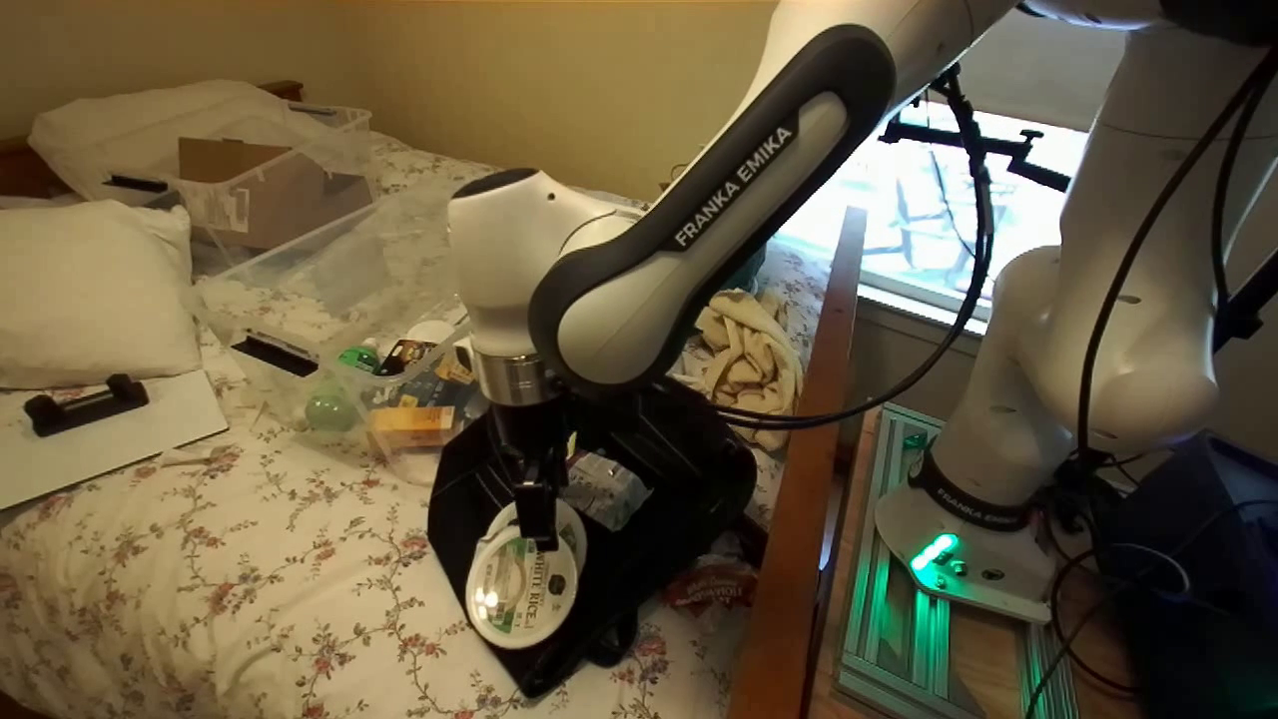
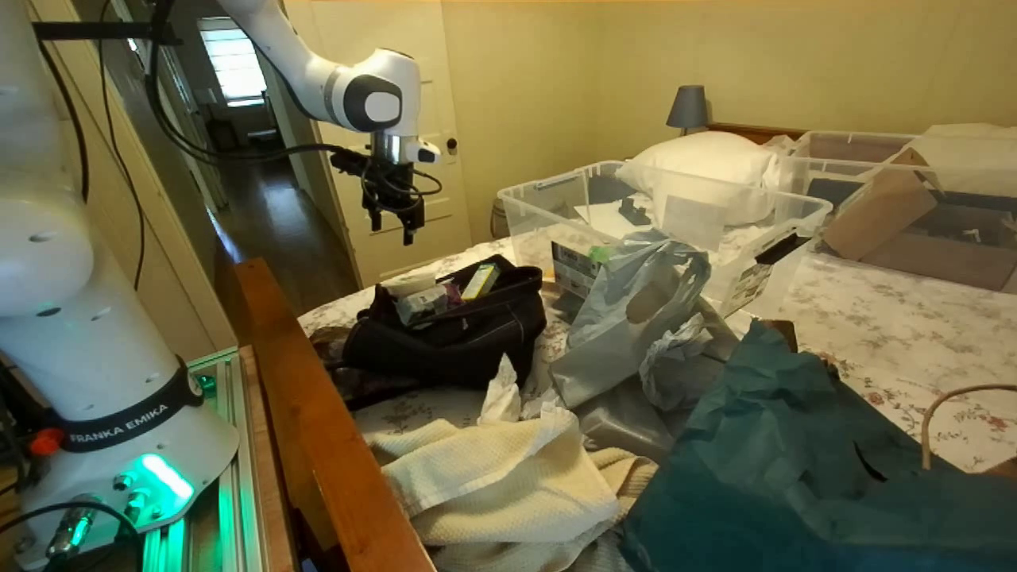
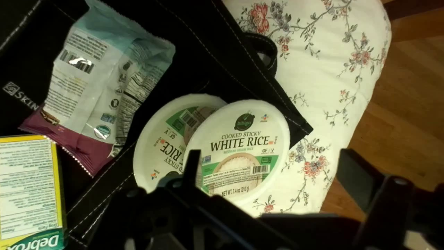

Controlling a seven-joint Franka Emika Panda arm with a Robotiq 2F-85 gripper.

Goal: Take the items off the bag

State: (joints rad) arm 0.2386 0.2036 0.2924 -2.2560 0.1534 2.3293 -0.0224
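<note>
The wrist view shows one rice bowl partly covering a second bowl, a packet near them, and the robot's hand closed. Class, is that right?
Not quite: the hand is open, not closed. The wrist view shows its fingers standing wide apart. The rest holds: one rice bowl partly covers a second bowl, with a packet near them.

both exterior views: farther off, angled down across bed (image 1: 250, 559), sharing bag (image 2: 449, 342) | wrist: close, downward onto bag

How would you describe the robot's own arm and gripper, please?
The arm is white and rounded, with dark panels, a silver wrist collar, white FRANKA EMIKA lettering and black cables alongside. The gripper is black and angular, with two fingers.
</note>
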